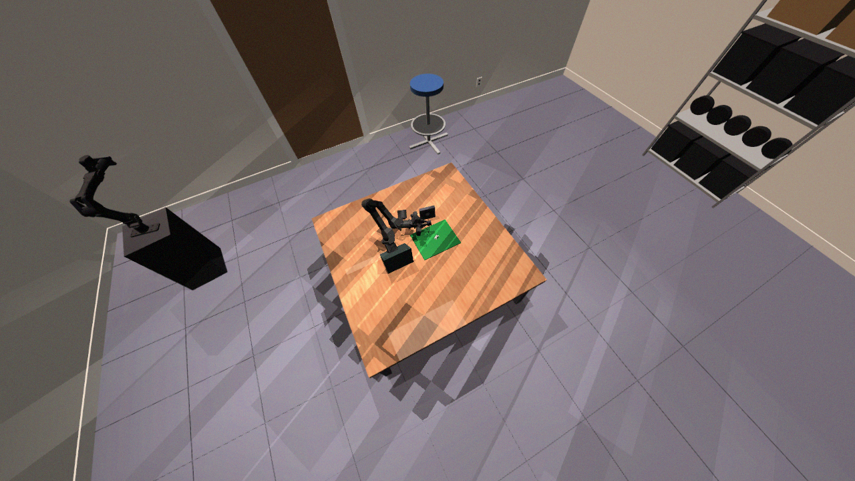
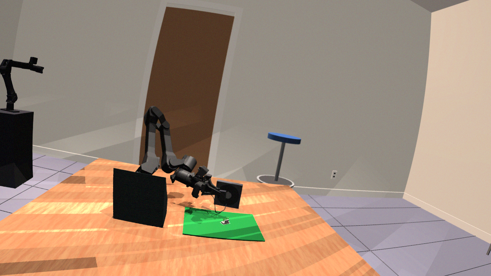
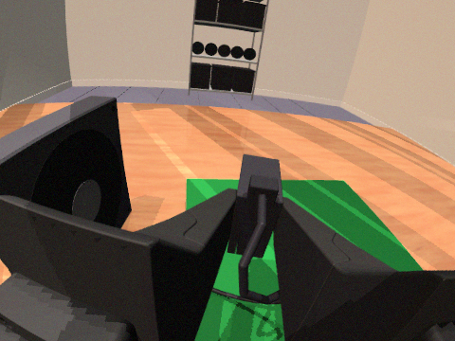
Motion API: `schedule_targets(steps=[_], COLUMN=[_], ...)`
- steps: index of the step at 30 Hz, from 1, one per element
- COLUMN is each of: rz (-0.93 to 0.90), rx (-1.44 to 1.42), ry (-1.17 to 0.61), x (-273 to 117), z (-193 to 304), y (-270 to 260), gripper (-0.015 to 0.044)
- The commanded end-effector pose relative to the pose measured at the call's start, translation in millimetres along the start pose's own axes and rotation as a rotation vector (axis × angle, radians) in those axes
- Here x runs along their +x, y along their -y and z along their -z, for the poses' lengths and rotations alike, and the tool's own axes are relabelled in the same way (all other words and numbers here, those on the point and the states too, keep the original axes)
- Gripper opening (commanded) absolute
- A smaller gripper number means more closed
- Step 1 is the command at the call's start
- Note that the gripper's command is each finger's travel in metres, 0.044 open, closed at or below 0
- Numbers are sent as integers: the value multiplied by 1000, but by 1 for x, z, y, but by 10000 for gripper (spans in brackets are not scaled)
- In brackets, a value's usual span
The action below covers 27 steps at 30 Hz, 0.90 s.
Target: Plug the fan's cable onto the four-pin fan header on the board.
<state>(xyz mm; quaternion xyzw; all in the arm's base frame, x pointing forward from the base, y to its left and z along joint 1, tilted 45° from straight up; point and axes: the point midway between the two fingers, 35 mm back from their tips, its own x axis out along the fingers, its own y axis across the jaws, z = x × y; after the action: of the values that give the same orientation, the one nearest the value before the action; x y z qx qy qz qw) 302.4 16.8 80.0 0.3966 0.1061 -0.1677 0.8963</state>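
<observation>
My gripper (image 3: pixel 256 203) (image 2: pixel 223 194) is shut on the black plug (image 3: pixel 260 166), with the cable (image 3: pixel 253 242) (image 2: pixel 215 206) running back from it and hanging down in a loop. The plug is held in the air above the green board (image 3: pixel 370 227) (image 2: pixel 202 229) (image 1: pixel 427 251). The white four-pin header (image 2: pixel 223 222) (image 1: pixel 436 236) stands on the board with its pins up and nothing on it; in the wrist view it is hidden. The black fan (image 2: pixel 236 202) (image 1: pixel 427 212) (image 3: pixel 116 156) stands upright behind the board, left of my fingers in the wrist view.
A dark box (image 2: pixel 139 199) (image 1: pixel 397 258) stands on the wooden table (image 2: pixel 171 253) (image 1: pixel 478 286), left of the board in the exterior view. A blue stool (image 1: pixel 427 83) (image 2: pixel 284 138), a shelf rack (image 3: pixel 225 58) and a second arm on a black pedestal (image 1: pixel 173 254) stand off the table.
</observation>
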Motion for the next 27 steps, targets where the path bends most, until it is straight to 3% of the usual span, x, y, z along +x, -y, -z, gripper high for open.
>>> schedule_targets(steps=[1, 27], rz=[5, 6], rx=[5, 6], ry=[5, 4], x=[0, 4], z=[3, 27], y=[1, 1], gripper=[0, 0])
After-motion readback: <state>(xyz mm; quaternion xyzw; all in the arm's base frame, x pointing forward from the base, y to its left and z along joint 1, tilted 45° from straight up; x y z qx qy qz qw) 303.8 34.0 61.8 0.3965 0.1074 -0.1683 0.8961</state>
